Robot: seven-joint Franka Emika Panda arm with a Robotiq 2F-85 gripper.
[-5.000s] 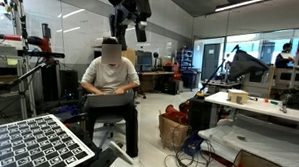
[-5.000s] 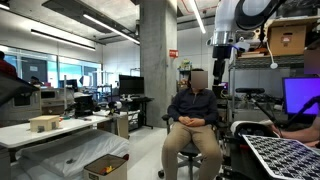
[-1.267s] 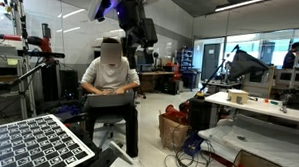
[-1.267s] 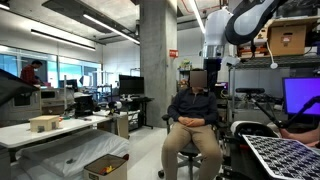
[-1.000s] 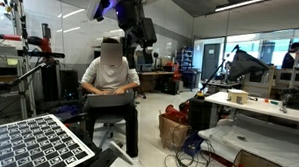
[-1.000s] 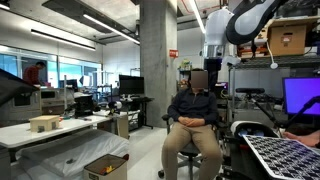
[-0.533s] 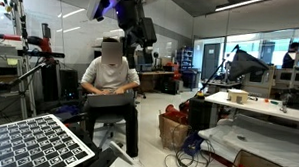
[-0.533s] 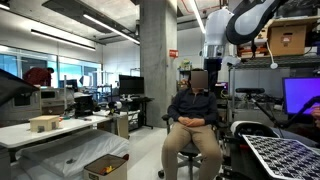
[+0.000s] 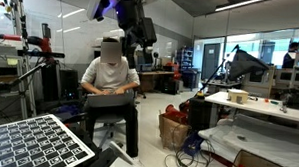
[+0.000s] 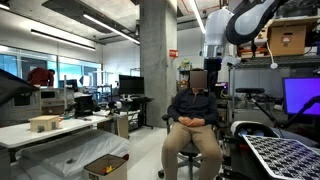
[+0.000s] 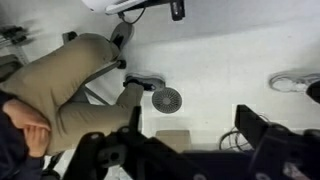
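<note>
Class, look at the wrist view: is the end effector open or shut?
Open. In the wrist view the end effector has its fingers wide apart, floor showing between them, nothing held.

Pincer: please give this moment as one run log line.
pincer: open, empty | height: raised in air | below in wrist view: seated person, floor drain

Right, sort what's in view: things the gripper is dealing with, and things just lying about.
In hand: gripper, open and empty, up in the air; seated person nearest it; checkerboard panel.
Lying about: cardboard box; reddish basket; floor drain; wooden block.
</note>
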